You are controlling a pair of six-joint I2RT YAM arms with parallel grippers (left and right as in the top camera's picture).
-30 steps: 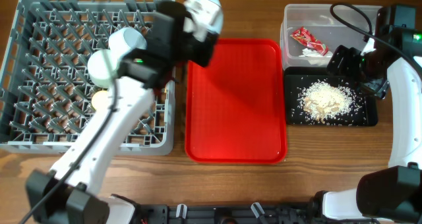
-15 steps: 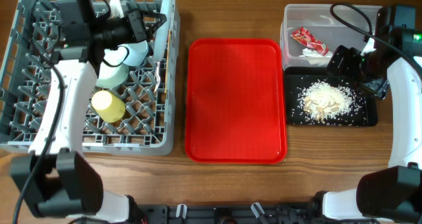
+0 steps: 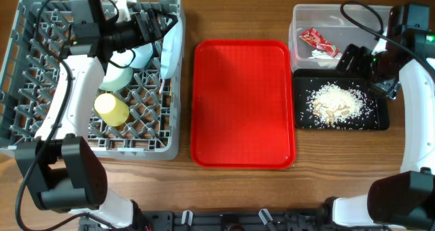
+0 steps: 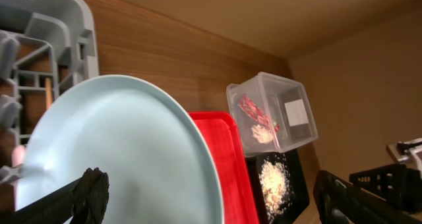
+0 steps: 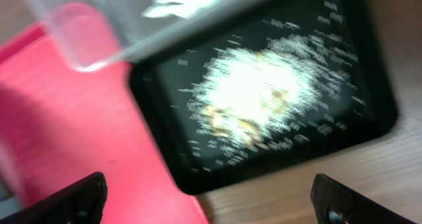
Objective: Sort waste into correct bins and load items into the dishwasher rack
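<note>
The grey dishwasher rack [image 3: 27, 132] fills the left. A pale-blue plate [image 3: 171, 47] [image 4: 125, 151] stands on edge by its right wall. My left gripper [image 3: 153, 30] [image 4: 221, 201] is open right at the plate, one finger [image 4: 92, 194] across its face, the other [image 4: 349, 201] far off it. A pale-blue bowl [image 3: 141, 55], a pale-green bowl [image 3: 115, 78] and a yellow cup [image 3: 111, 109] sit in the rack. My right gripper [image 3: 359, 62] [image 5: 214, 201] hangs open over the black tray [image 3: 377, 119] [image 5: 369, 112] of crumbs [image 3: 335, 102] [image 5: 254, 92]. The clear tub [image 3: 302, 17] holds a red wrapper [image 3: 319, 42] and white paper [image 3: 325, 54].
A flat red serving tray [image 3: 242, 103] [image 4: 231, 165] [image 5: 59, 125] lies bare between the rack and the two bins. Wooden tabletop [image 3: 306, 190] shows in front of them. The right arm's cable loops over the clear tub.
The left arm swung from the red tray's edge to over the rack. The plate now stands by the rack's right wall and the left gripper has opened. The right arm barely moved.
</note>
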